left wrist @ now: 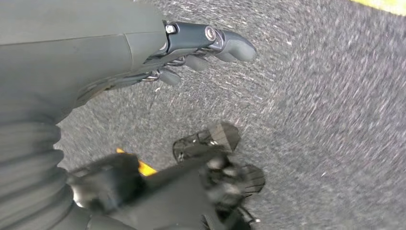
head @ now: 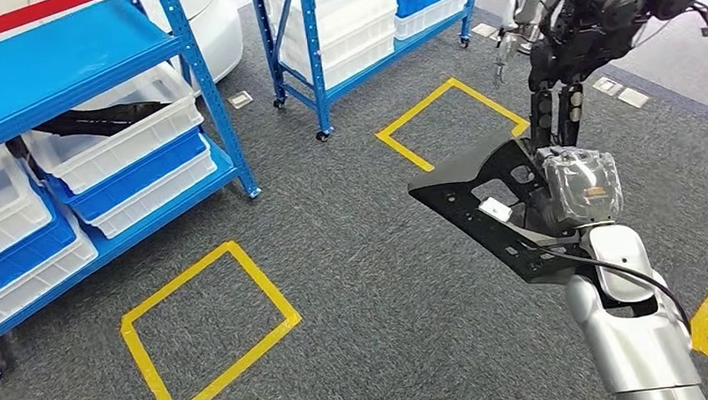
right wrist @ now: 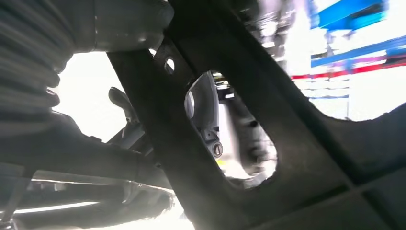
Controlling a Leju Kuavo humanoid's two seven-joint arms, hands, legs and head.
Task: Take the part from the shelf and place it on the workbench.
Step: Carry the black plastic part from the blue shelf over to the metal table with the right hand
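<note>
Part in transit: the flat black plastic panel with cut-outs [head: 482, 205] sat clamped in the robot's right hand [head: 580, 184], long axis running far-left from it; left hand [left wrist: 201, 45] hung empty, fingers loosely apart, above grey carpet [head: 373, 255].

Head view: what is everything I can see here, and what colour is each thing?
Part: one, black, flat with cut-outs, held in the right hand above the carpet.
Shelves: two, blue, far left and top middle.
Bins: several, white and blue, on the shelves; one holds another black part.
Floor squares: two full yellow tape outlines, a third partly seen at the right edge.
Carpet: grey.
Second robot: one, dark, top right.
Right hand: silver arm, holds the part.
</note>
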